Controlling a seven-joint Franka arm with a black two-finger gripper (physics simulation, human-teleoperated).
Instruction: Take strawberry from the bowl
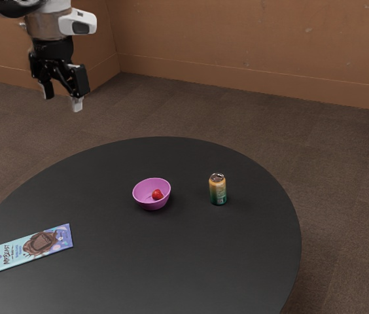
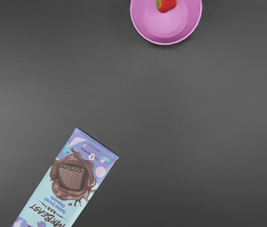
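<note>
My gripper [image 1: 61, 103] hangs high at the exterior view's upper left, well above and away from the bowl, its two fingers spread apart with nothing between them. The red strawberry [image 1: 157, 194] lies inside the pink-purple bowl [image 1: 144, 201], which stands upright on the dark table. Seen from my hand, the strawberry [image 2: 166, 5] with a bit of green on it rests in the bowl [image 2: 164, 34], both cut off by the picture's border.
On the round black table [image 1: 165, 261], a green and gold can [image 1: 218, 190] stands beside the bowl, toward the exterior view's right. A flat chocolate bar packet [image 1: 25, 250] lies near the table's edge at the exterior view's lower left.
</note>
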